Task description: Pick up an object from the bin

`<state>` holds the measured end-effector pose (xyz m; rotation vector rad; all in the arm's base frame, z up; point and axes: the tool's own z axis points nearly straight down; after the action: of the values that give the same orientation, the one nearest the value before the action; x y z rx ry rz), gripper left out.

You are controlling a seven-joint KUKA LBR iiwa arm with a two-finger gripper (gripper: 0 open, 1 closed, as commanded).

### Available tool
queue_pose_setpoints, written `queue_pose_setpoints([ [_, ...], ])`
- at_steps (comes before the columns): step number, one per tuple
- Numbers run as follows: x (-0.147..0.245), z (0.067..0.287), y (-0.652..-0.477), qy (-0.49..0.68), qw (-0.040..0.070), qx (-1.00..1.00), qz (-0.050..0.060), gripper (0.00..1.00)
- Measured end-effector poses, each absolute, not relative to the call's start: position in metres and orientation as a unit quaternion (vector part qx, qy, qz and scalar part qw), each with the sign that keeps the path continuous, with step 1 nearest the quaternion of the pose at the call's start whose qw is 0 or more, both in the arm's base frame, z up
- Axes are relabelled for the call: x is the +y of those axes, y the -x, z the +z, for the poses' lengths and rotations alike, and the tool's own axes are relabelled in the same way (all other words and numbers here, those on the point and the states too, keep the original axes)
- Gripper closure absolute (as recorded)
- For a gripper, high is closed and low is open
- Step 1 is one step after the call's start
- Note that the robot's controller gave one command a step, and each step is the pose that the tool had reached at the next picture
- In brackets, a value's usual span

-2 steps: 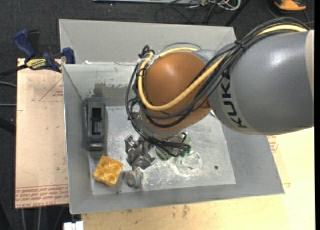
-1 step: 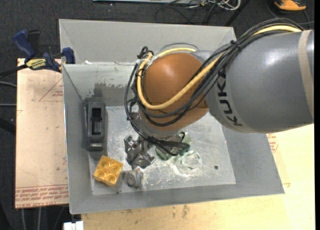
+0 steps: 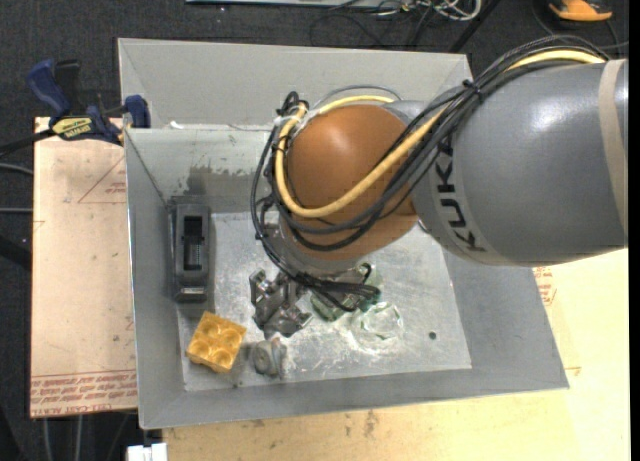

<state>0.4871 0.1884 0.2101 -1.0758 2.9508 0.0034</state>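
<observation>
Near six o'clock in the bin (image 3: 300, 79), a small grey lump (image 3: 265, 357) lies just beside the gripper (image 3: 278, 311); whether its jaws are spread I cannot tell; the lump is probably light, stiff, irregular; pinching across its middle seems safest.

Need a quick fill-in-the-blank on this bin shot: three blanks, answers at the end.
1. The dimpled block near the front of the bin is ____ in colour.
2. The dark grey tool lies along the wall on the view's ____ side.
3. The gripper hangs to the view's ____ of the dimpled block.

Missing words: yellow; left; right.
</observation>
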Motion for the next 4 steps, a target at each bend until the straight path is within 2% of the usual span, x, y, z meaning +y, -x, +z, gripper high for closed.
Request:
queue_pose_setpoints([
  [2,0.188,0.200,-0.497,0.330,0.002,0.944,0.001,1.00],
  [3,0.189,0.200,-0.505,0.399,0.000,0.917,0.001,1.00],
  [4,0.165,0.129,-0.512,0.305,0.001,0.952,0.001,0.00],
])
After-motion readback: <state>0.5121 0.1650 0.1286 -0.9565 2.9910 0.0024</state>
